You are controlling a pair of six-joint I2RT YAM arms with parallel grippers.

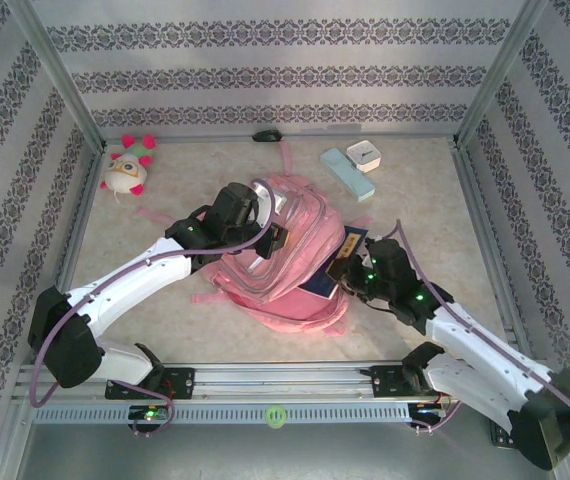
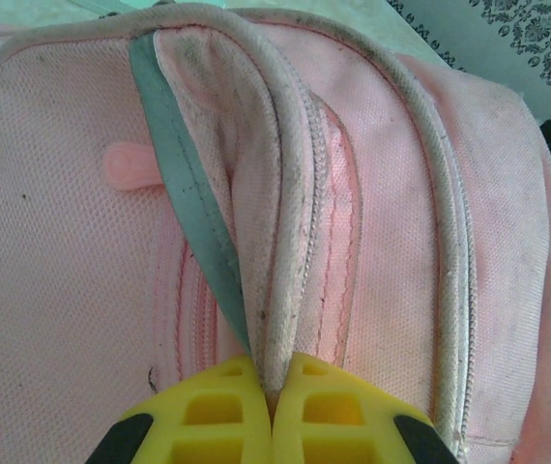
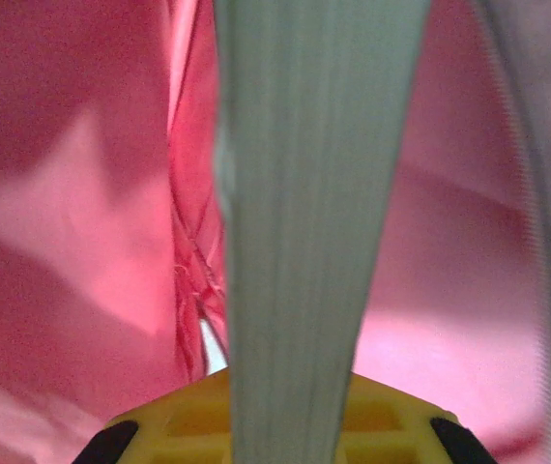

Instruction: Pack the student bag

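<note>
The student bag (image 1: 290, 262), a big pink backpack, lies in the middle of the table with its mouth pulled open. My left gripper (image 1: 275, 238) is shut on the bag's piped opening edge (image 2: 280, 290) and holds it up; the yellow fingertips (image 2: 217, 406) pinch the cord-like rim. My right gripper (image 1: 343, 268) is shut on a dark blue book (image 1: 353, 245) at the bag's right side. In the right wrist view the book's pale page edge (image 3: 304, 242) runs up from between the yellow fingers (image 3: 391, 416), with the pink lining (image 3: 72, 242) all around it.
A white-and-pink plush toy (image 1: 128, 166) sits at the back left. A teal case (image 1: 347, 172) and a small white box (image 1: 365, 153) lie at the back right. A dark object (image 1: 265, 135) rests against the back wall. Metal frame posts and patterned walls enclose the table.
</note>
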